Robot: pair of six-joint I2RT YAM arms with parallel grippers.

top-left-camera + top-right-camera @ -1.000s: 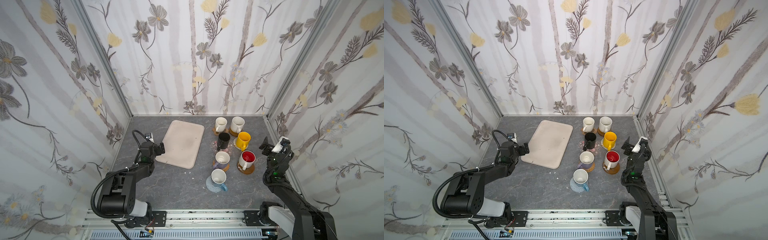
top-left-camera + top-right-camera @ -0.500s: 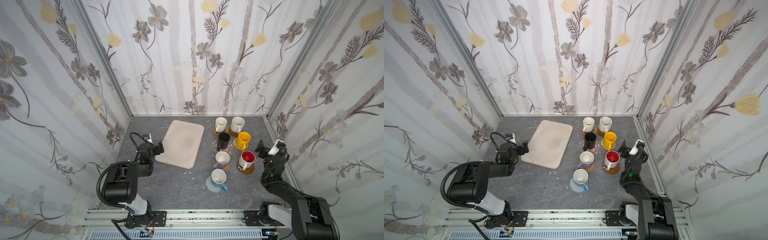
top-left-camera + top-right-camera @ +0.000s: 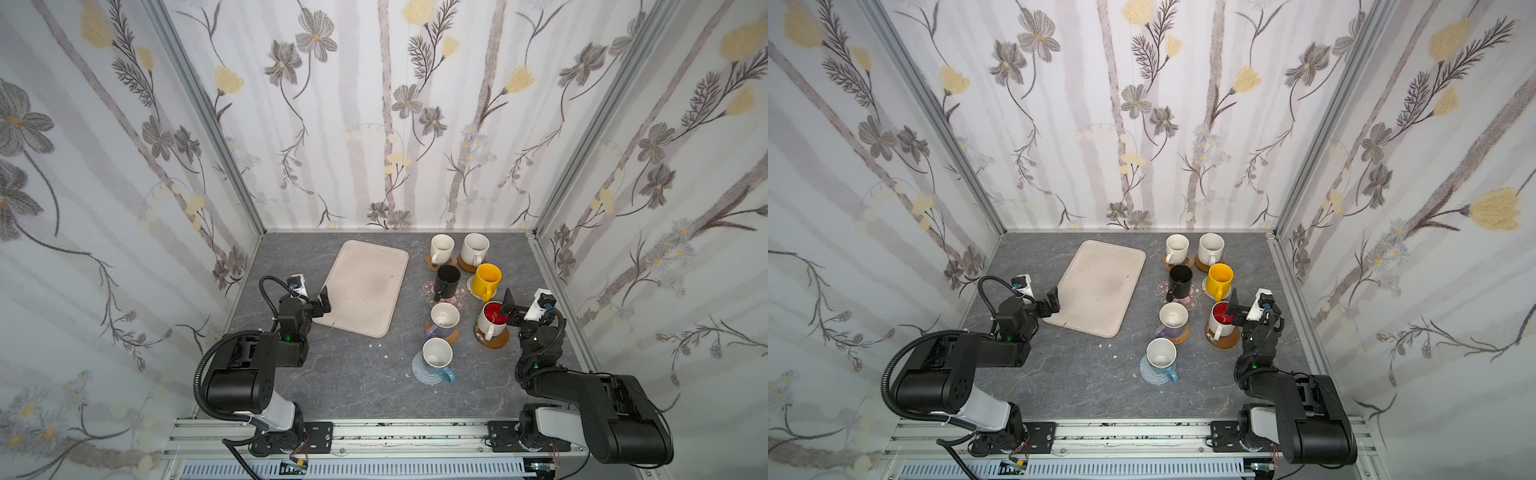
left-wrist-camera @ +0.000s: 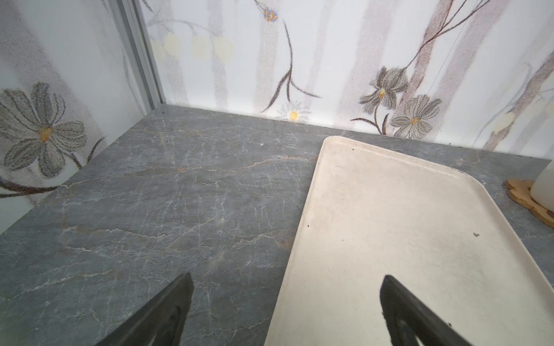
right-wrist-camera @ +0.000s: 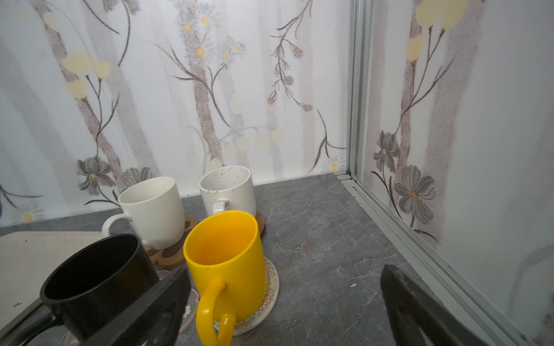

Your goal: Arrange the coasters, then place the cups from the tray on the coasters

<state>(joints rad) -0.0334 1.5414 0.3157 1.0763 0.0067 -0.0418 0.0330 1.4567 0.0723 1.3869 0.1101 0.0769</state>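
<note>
The beige tray lies bare at the back left. To its right several cups each stand on a coaster: cream, white speckled, black, yellow, lavender, white with red inside and light blue. My left gripper hangs open over the tray's near left edge, holding nothing. My right gripper is open and empty just right of the red-inside cup, facing the yellow cup.
Papered walls close in the left, back and right, with metal posts at the corners. A few white crumbs lie on the grey marbled tabletop in front of the tray. The arm bases sit on the front rail.
Both arms still reach out over the tabletop. The right gripper has shifted left, nearer the red-inside cup. Both grippers stay open, and no cup or coaster has moved.
</note>
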